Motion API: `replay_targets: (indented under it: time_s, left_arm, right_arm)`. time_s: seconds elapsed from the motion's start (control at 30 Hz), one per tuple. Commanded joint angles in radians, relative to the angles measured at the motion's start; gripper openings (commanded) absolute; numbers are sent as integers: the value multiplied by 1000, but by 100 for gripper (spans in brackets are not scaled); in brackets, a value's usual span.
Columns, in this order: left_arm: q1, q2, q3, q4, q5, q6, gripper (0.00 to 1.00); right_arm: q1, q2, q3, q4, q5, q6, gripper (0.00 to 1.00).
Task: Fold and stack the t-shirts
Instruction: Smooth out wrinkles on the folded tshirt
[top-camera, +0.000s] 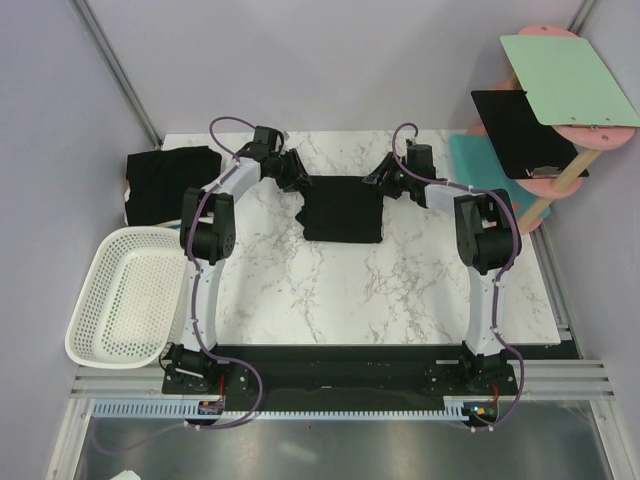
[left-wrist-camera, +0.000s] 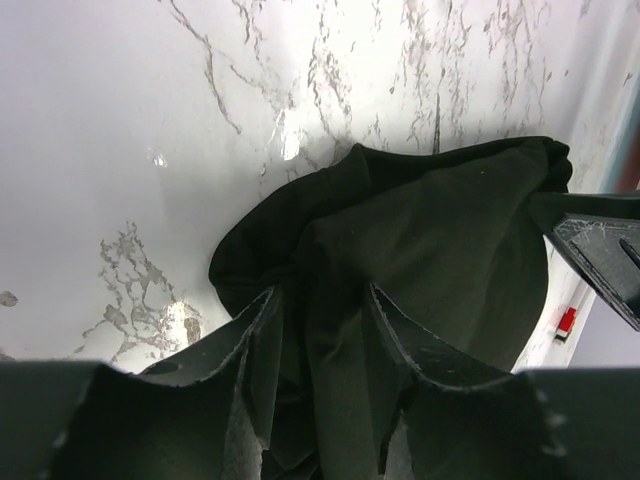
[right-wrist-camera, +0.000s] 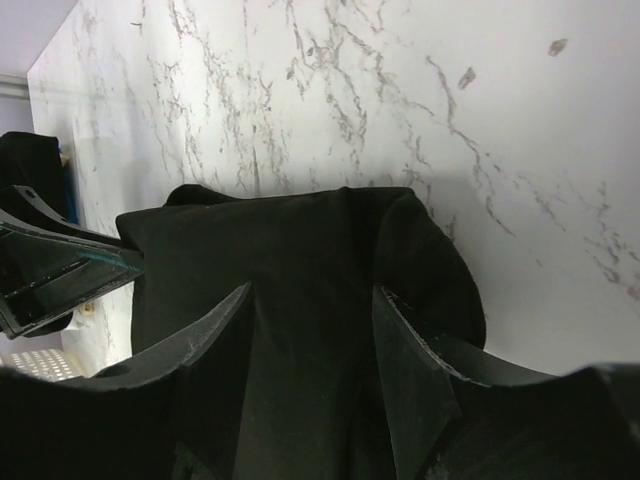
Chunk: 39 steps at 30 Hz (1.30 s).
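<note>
Left hand (left-wrist-camera: 322, 292) astride black t-shirt (left-wrist-camera: 430, 220), grip unclear, right hand (right-wrist-camera: 312, 290) spread over it, marble tabletop (top-camera: 330, 290), lilac walls (top-camera: 300, 60)

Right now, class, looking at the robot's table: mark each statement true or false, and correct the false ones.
1. A black t-shirt lies on the marble table between the left end effector and the right end effector. True.
2. The white basket holds a folded shirt. False: nothing shows inside it.
3. A second t-shirt sits at the table's far left corner. True.
4. The green board lies on the marble. False: it rests on the pink shelf.
5. Cloth shows between the left end effector's fingers. True.
</note>
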Motion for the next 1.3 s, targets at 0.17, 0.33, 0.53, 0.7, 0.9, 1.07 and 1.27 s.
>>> replay_targets:
  time_s: [0.17,0.33,0.53,0.7,0.9,1.07,1.27]
  left_arm:
    - [-6,7,40,39,36,-12,40]
    - [-4,13,41,44,38,-15,34]
    - [-6,20,43,50,39,-22,25]
    - [-6,23,41,56,44,-23,17]
    - [-6,24,41,61,56,-25,15]
    - [-4,13,38,65,67,-25,15]
    - [-6,-16,20,107,87,-26,15]
  right_arm:
    - [-32,-70,-23,38,-16,8,58]
    - [-30,-39,0,52,-48,23,57]
    - [-23,-9,11,93,-74,43,57]
    - [-3,13,14,137,-70,58,43]
    - [5,21,13,159,-73,60,0]
    - [4,-71,-52,171,-38,46,0]
    - [-9,-252,-211,191,45,37,0]
